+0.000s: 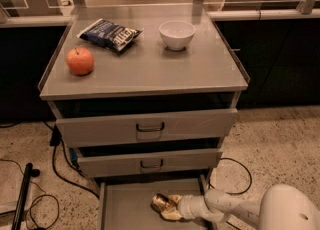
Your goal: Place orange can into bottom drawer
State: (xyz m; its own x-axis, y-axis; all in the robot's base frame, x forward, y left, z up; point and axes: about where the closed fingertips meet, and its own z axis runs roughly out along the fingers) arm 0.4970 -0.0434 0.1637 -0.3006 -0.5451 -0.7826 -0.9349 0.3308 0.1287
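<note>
The gripper (168, 207) reaches in from the right on a pale arm (225, 209), low inside the pulled-out bottom drawer (125, 209), and its two fingers look pressed onto the orange can (159, 202), pinching it around the middle of the drawer. The can lies tipped on its side rather than upright, just above or touching the grey floor; which of the two cannot be told. By its look it is a small, thin-walled metal drink can. It is likely light if empty and noticeably heavier if full, stiff along its length but easy to dent across the middle, and its shiny skin would be slippery. A moderate squeeze across the round body, near the middle of its length, seems the safest hold. A grip near either rim could let it pivot or squirt out. Once let go on its side, it may roll on the flat drawer floor. On the cabinet top (200, 74), well apart from all this, sit an apple (80, 60) at the left, a chip bag (110, 34) and a white bowl (177, 34) farther back.
</note>
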